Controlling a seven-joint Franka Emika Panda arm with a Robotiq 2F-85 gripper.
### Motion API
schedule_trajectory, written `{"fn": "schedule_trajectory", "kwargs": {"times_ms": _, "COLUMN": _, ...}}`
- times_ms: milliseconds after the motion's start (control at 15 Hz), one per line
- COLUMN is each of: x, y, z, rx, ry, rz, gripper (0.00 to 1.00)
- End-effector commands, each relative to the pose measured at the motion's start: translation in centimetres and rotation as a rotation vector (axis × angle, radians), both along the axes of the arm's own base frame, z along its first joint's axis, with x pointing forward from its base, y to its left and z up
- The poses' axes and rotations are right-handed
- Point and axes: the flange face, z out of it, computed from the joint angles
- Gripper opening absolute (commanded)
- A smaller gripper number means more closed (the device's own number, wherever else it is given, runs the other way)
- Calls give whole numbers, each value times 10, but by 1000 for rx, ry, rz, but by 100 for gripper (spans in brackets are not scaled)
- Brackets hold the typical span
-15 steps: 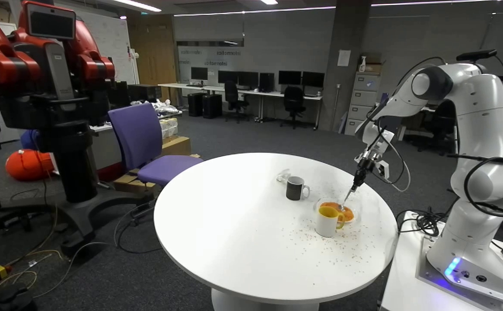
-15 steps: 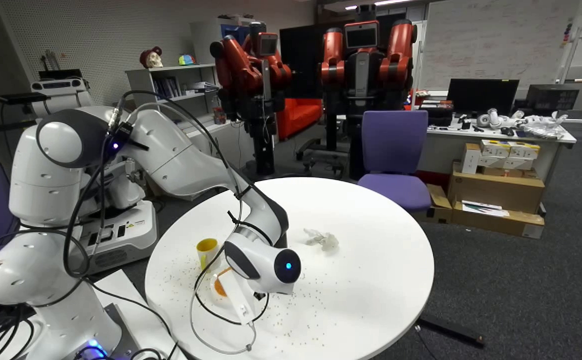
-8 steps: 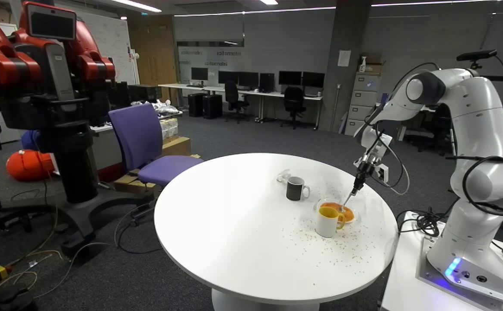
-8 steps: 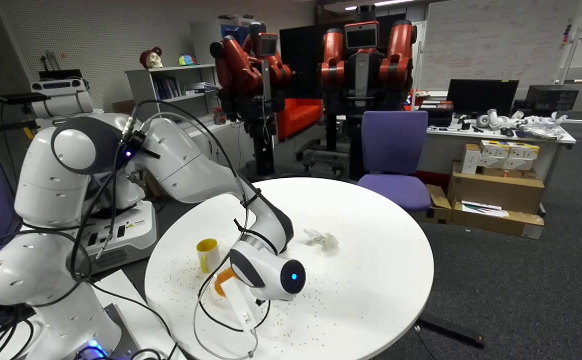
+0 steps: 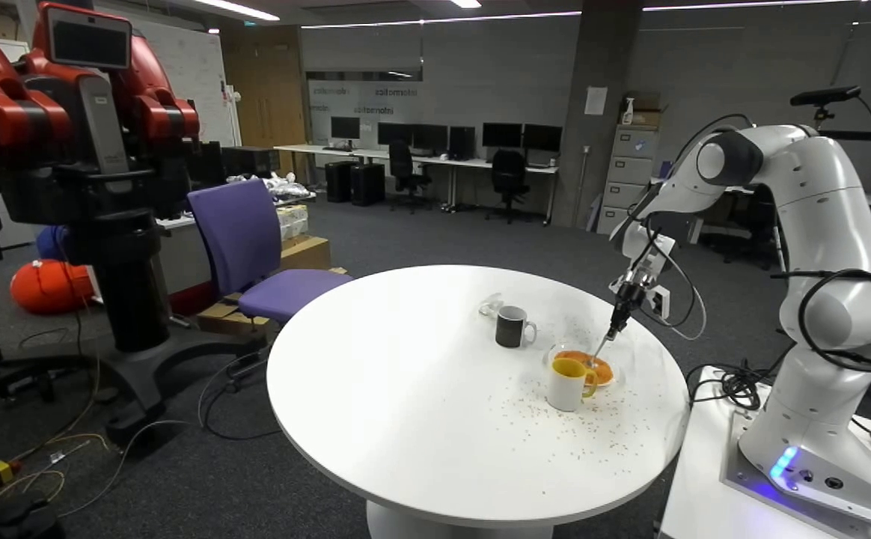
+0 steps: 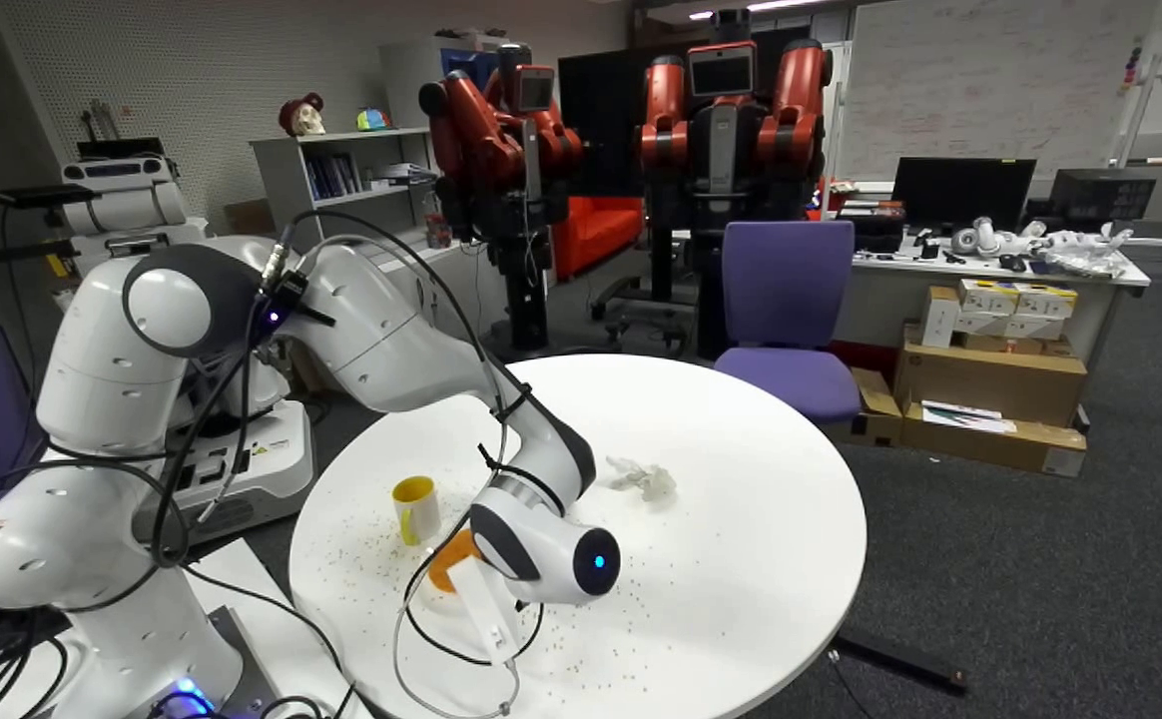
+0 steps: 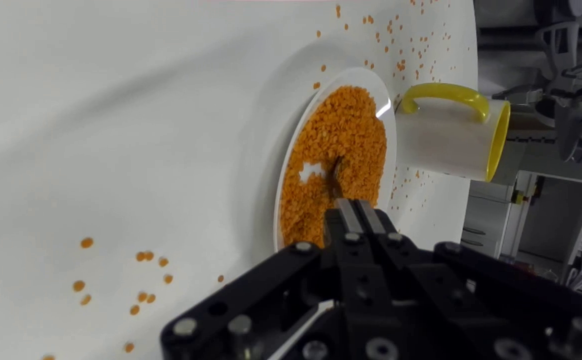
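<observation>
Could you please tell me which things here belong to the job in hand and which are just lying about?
Seemingly part of the job:
gripper, shut on a metal spoon
orange lentils
white plate

Probably just lying about:
black-and-grey mug
crumpled translucent plastic
purple chair
perhaps the white-and-yellow mug

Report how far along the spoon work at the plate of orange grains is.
Done: the hand is shut on the spoon. Under way: the spoon's tip sits among the orange grains on the plate. Left, probably: lifting some out, as no raised spoonful shows.
</observation>
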Motion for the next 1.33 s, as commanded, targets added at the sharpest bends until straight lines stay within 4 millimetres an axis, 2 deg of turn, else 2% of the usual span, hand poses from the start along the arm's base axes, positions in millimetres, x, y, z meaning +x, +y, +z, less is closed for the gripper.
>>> {"fn": "schedule_trajectory", "kwargs": {"times_ms": 0, "x": 8, "y": -3, "z": -2, "rx": 53, "ry": -30, "rz": 16, "gripper": 1}}
{"fn": "schedule_trajectory", "kwargs": {"times_ms": 667, "x": 22, "y": -1, "z": -18, "rx": 101, "ry": -21, "rz": 38, "gripper": 1}}
{"fn": "schedule_trajectory", "kwargs": {"times_ms": 1267, "x": 19, "y": -10, "z": -25, "rx": 165, "ry": -21, "rz": 11, "gripper": 1}}
